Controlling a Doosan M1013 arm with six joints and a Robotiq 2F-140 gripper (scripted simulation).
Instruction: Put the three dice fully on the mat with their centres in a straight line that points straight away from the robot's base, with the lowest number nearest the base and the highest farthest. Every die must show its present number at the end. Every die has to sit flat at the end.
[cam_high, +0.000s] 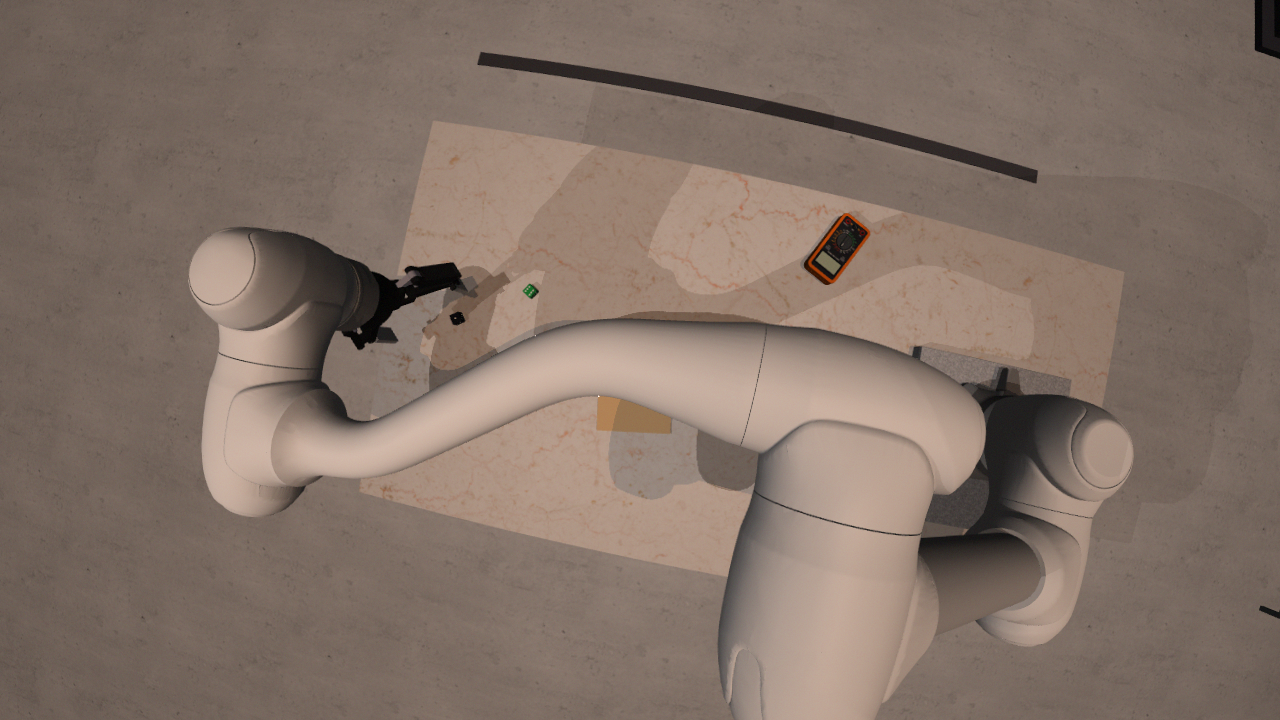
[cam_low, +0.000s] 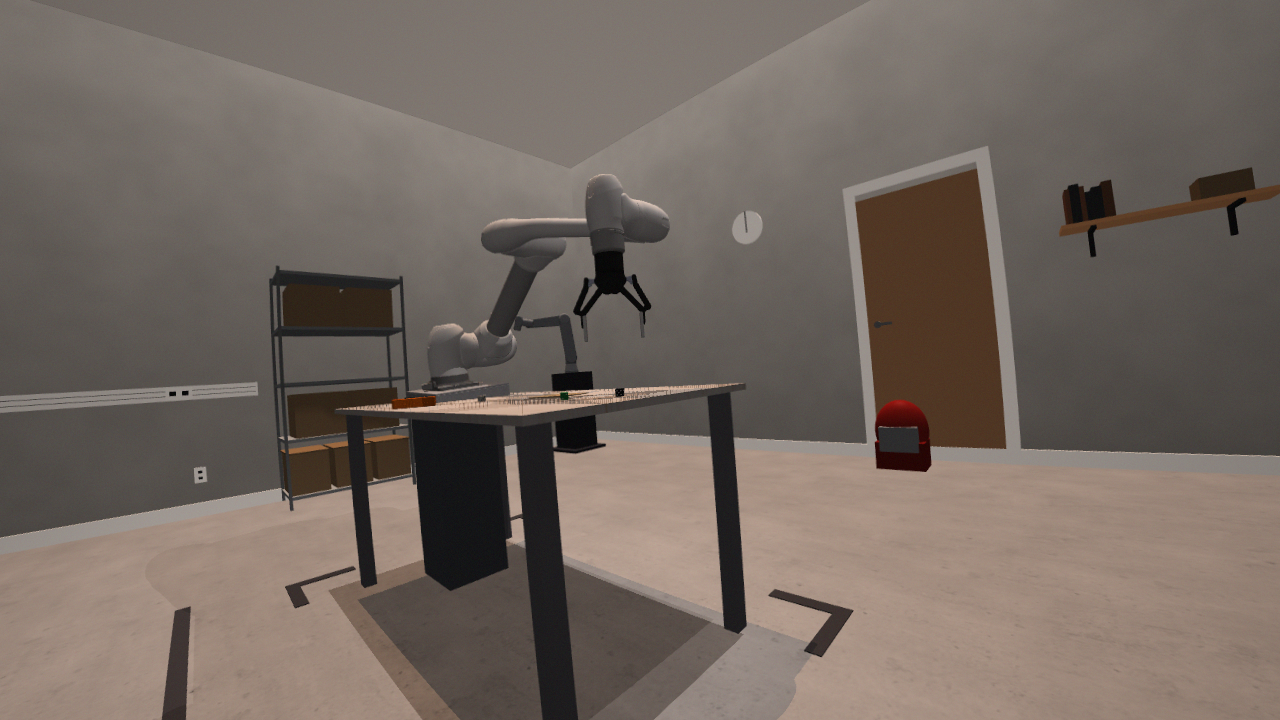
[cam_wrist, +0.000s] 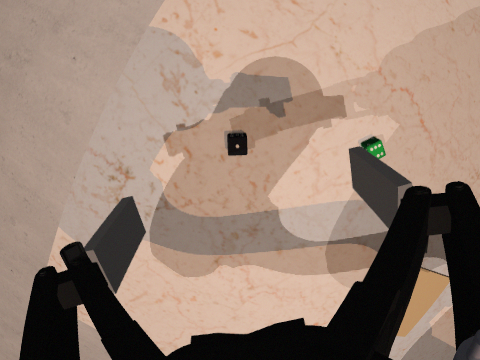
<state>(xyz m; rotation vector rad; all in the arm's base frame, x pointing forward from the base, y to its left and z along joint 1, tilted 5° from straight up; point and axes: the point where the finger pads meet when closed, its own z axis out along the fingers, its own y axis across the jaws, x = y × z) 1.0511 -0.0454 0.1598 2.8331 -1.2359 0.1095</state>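
Observation:
A black die lies flat on the table, its upper face showing one pip. A green die lies nearby, with several pips on its upper face. A small grey object, possibly the third die, is on the table; the arm hides that area in the top view. The tan mat is partly hidden by the arm and, in the wrist view, by a finger. My gripper is open and empty, well above the table near the black die.
An orange multimeter lies on the table, far from the gripper. My arm spans over the table and partly over the mat. The table's edge is beyond the black die.

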